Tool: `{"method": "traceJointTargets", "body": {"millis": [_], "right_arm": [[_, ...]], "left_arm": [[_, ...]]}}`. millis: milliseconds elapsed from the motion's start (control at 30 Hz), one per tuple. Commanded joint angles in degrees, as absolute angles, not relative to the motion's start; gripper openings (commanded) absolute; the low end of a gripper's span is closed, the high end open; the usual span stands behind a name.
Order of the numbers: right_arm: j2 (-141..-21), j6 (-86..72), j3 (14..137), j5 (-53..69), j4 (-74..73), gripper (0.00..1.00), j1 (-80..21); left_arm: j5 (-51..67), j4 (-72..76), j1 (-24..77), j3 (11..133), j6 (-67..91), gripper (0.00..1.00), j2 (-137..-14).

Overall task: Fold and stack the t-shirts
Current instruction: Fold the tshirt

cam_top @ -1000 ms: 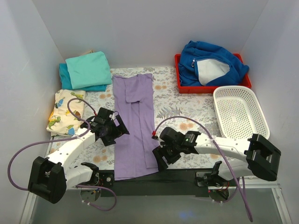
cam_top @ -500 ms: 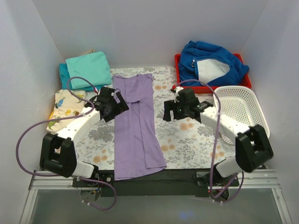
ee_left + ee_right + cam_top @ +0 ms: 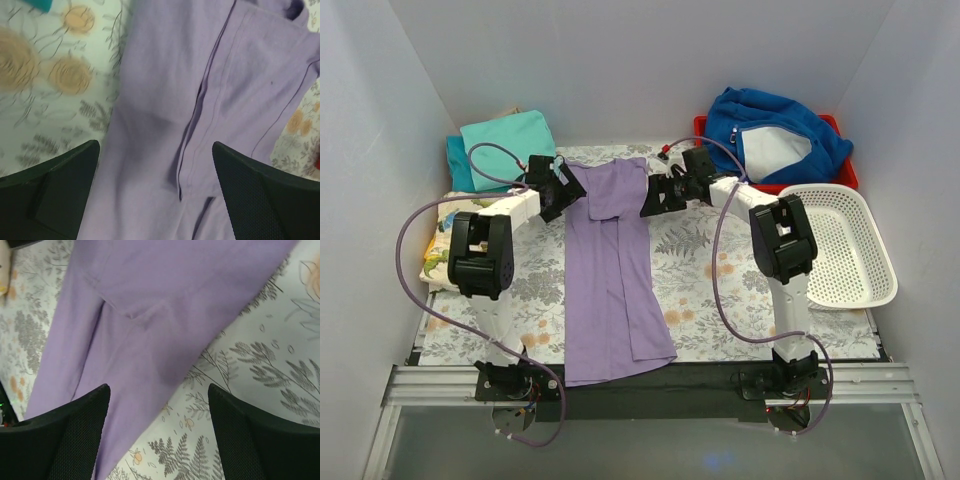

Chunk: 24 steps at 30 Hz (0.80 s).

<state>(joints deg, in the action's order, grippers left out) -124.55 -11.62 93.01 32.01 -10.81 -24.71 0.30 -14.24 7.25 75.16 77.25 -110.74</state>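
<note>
Over the last half second both arms have swung from the middle of the desk out to its far end. The left gripper (image 3: 558, 187) now sits at the left shoulder of the long lavender-purple cotton t-shirt (image 3: 610, 270), and the right gripper (image 3: 656, 195) at its right shoulder. The shirt lies flat down the middle of the floral-covered desk (image 3: 685, 290), its sides folded inward to a narrow strip, collar end far and hem at the near edge.

In the left wrist view the left gripper (image 3: 155, 150) has its fingers spread wide above the purple cloth, with nothing between them. The right wrist view shows the right gripper (image 3: 157, 390) likewise spread over the shirt's edge, holding nothing.

At the far left corner a folded turquoise tee (image 3: 510, 148) rests on a darker teal tee (image 3: 456, 165). A bulky royal-blue fleece jacket (image 3: 770, 130) fills the red tray (image 3: 847, 178), beside a white perforated plastic basket (image 3: 840, 250).
</note>
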Motion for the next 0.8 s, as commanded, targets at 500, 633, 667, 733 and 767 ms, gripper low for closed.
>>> {"method": "traceJointTargets", "body": {"millis": [500, 633, 667, 733, 767], "right_arm": [[-145.3, -18.5, 116.7, 51.7, -0.9, 0.82, -25.2], [-148.9, -19.6, 118.0, 46.2, -1.5, 0.82, -25.5], [-149.1, -19.3, 117.0, 43.0, -1.8, 0.82, -25.5], [-148.7, -18.2, 115.8, 38.6, -2.3, 0.82, -25.5], [-148.4, -17.8, 115.1, 37.1, -2.5, 0.82, -25.5]], "left_arm": [[20.7, -3.5, 5.5, 90.8, 79.6, 0.95, -125.5], [22.1, -5.0, 5.5, 93.1, 79.3, 0.95, -128.8], [22.3, -5.4, 5.5, 93.9, 79.3, 0.95, -129.2], [22.7, -6.1, 5.5, 95.3, 78.8, 0.95, -130.6], [23.1, -6.5, 5.5, 97.1, 78.7, 0.95, -131.4]]}}
